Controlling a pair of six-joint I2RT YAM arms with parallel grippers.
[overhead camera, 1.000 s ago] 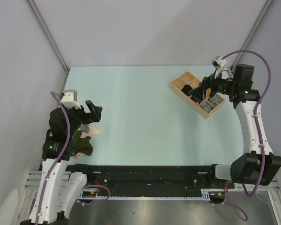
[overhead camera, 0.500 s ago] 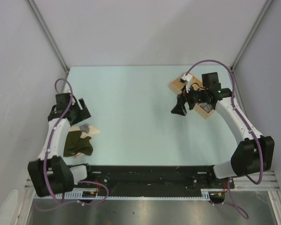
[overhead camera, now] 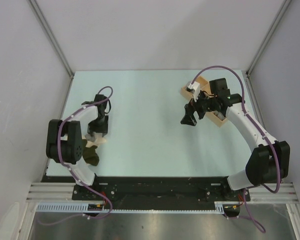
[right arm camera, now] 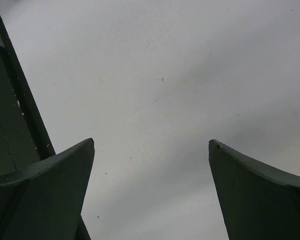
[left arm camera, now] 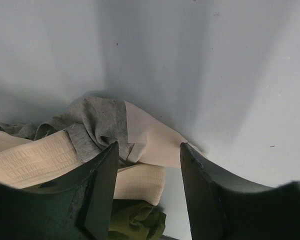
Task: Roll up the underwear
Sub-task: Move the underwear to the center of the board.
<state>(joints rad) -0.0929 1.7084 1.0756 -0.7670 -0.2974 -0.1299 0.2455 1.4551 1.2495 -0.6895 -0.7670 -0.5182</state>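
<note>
Olive, beige and grey underwear (overhead camera: 92, 150) is seen from above, heaped at the left near edge of the surface (overhead camera: 140, 110). The left jaws are lowered onto its far side. The right jaws are held well apart from it, beside the wooden tray (overhead camera: 186, 91). Through the left wrist, the underwear (left arm camera: 90, 130) is found between partly parted jaws, not visibly pinched. Through the right wrist, widely parted jaws are noted over the surface (right arm camera: 155, 90).

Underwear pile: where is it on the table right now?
In the top view the underwear pile lies near the table's near-left corner, just under the left gripper. It is across the table from the wooden tray at the far right.
</note>
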